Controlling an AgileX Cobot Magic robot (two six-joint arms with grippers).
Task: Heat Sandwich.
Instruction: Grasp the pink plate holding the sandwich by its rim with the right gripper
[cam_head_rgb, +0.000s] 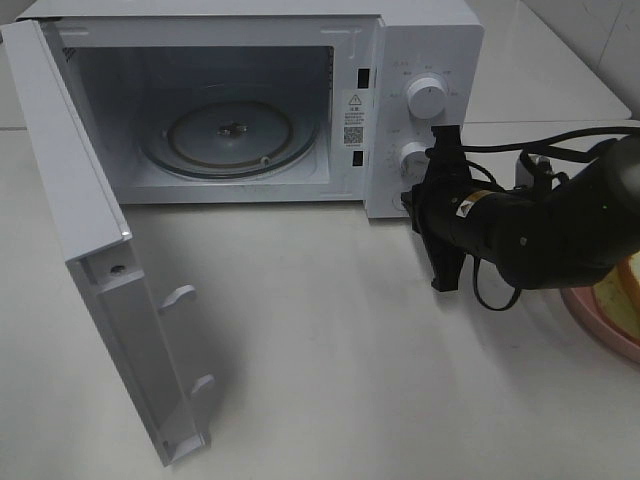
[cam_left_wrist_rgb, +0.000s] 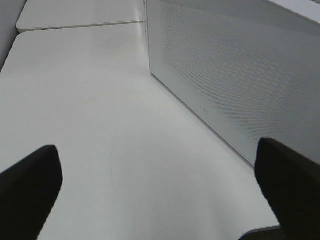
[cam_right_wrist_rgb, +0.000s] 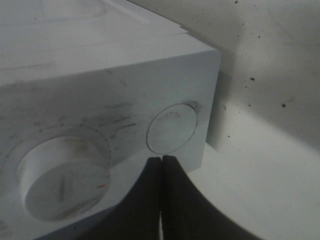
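The sandwich (cam_head_rgb: 629, 284) shows only as a pale yellow sliver at the right edge of the exterior view, lying on a pink plate (cam_head_rgb: 597, 317) and mostly cut off by the frame. The white microwave (cam_head_rgb: 430, 40) stands with its door (cam_head_rgb: 90, 260) swung wide open and its glass turntable (cam_head_rgb: 230, 135) bare. My right gripper (cam_head_rgb: 412, 203) is shut and empty, its tips (cam_right_wrist_rgb: 161, 161) right at the round button (cam_right_wrist_rgb: 171, 127) low on the control panel. My left gripper (cam_left_wrist_rgb: 160, 190) is open and empty beside the microwave's perforated side wall (cam_left_wrist_rgb: 240, 75); the exterior view does not show it.
Two knobs (cam_head_rgb: 428, 98) (cam_head_rgb: 415, 156) sit on the panel above the button; the lower knob (cam_right_wrist_rgb: 62, 180) fills the lower left of the right wrist view beside it. The open door juts toward the table's front left. My right arm (cam_head_rgb: 560, 225) and its cables lie over the plate's side.
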